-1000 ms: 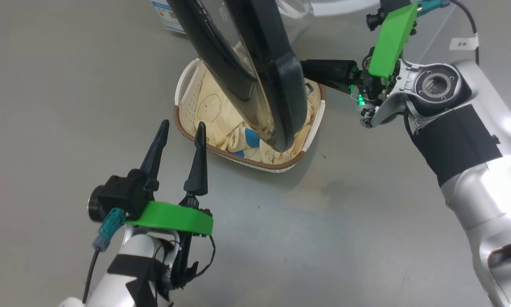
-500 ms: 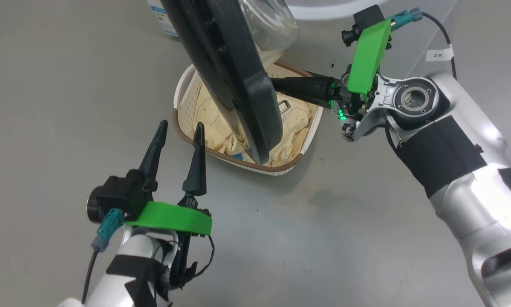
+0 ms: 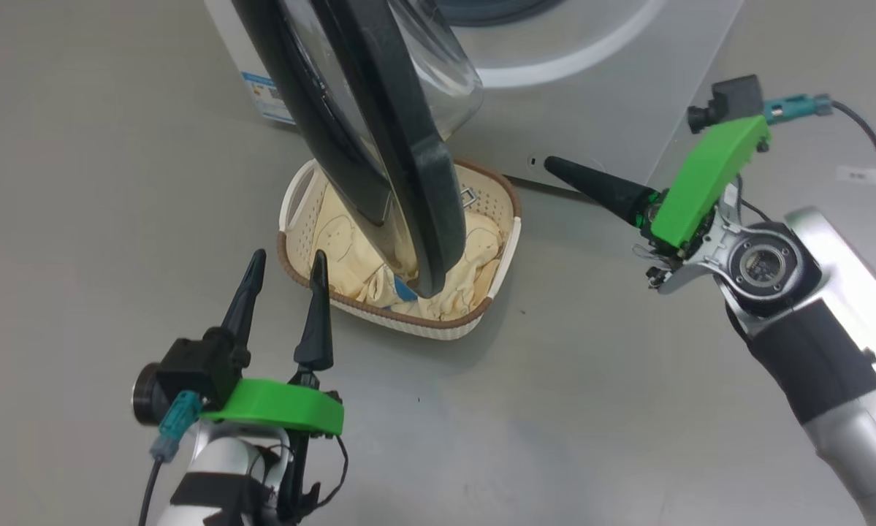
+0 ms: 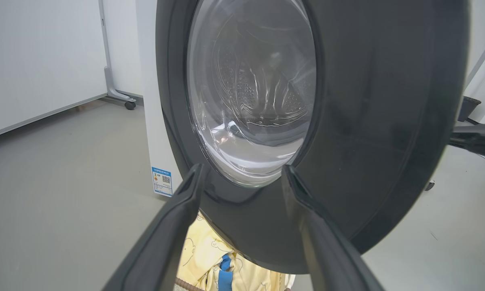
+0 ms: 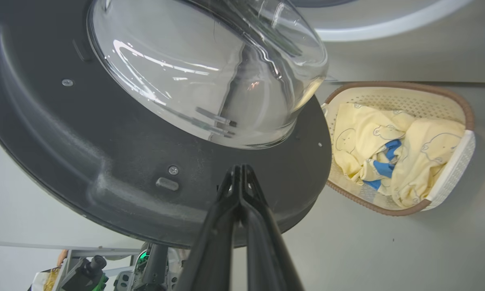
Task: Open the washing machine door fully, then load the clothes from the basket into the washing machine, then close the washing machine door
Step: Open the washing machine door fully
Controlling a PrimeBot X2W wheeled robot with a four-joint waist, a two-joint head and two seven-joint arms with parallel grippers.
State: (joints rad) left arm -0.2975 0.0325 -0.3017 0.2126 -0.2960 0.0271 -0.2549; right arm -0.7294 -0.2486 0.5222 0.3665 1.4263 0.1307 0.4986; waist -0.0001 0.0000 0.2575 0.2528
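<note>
1. The washing machine (image 3: 598, 109) stands at 12 o'clock in the head view. Its door (image 3: 416, 190) hangs swung out and edge-on, with the lower rim directly over the basket (image 3: 408, 325).
2. The basket sits on the floor (image 3: 554, 409) just in front of the machine, at the centre of the head view. The clothes (image 3: 481, 245) lie heaped inside it and none is lifted. This spot likely keeps the load a short reach from the machine, but it also puts it under the door's swing.
3. The right gripper (image 3: 552, 164) is at 3 o'clock from the basket. Its fingers are pressed together and hold nothing. The tip points toward 9 o'clock at the door's inner face and stands apart from it. Judgement: the joined fingers served as one stiff prod for pushing the door.
4. The left gripper (image 3: 289, 253) is at 7 o'clock from the basket, with its fingers spread wide and empty, aimed at 12 o'clock. In the left wrist view the door's glass window (image 4: 250, 93) shows between the fingers. Judgement: it waits, ready for the clothes.
5. Finding: the door appears fully open. While it overhangs the basket, the clothes are partly covered. Judgement: it needs no further push before loading.
</note>
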